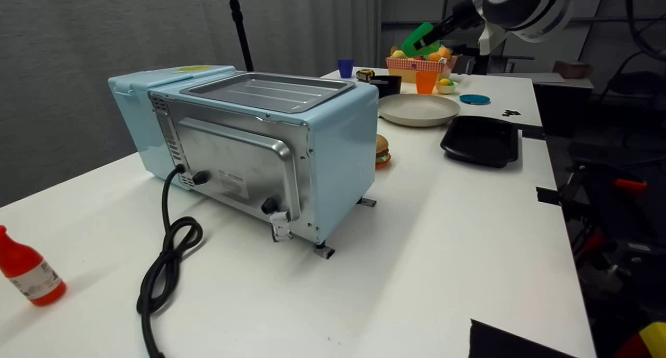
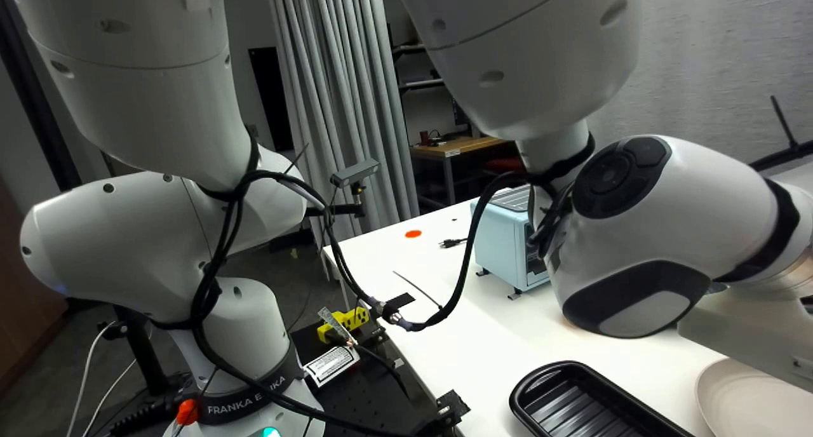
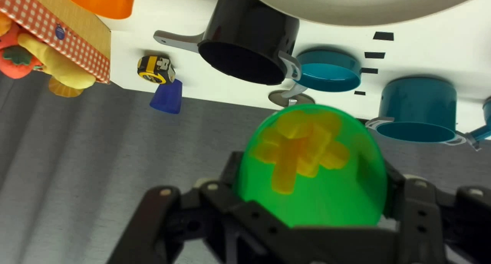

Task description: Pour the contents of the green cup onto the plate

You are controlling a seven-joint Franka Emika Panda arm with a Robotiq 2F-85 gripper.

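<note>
On the tabletop, in an exterior view: bottle, near left; toaster oven, behind the bottle and to its right; burger, partly hidden behind the oven's right end; tray, farther right; plate, behind the tray and to its left; basket, behind the plate, with fruit in it. Cup, in the claw, raised clear of the tabletop, with several pieces inside.

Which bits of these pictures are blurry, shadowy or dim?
Wrist view: the tool looks blurred, the black pot sharper. In an exterior view, soft shadow lies beside the blue toaster oven; in an exterior view, the white table stands bright against the dim floor.
</note>
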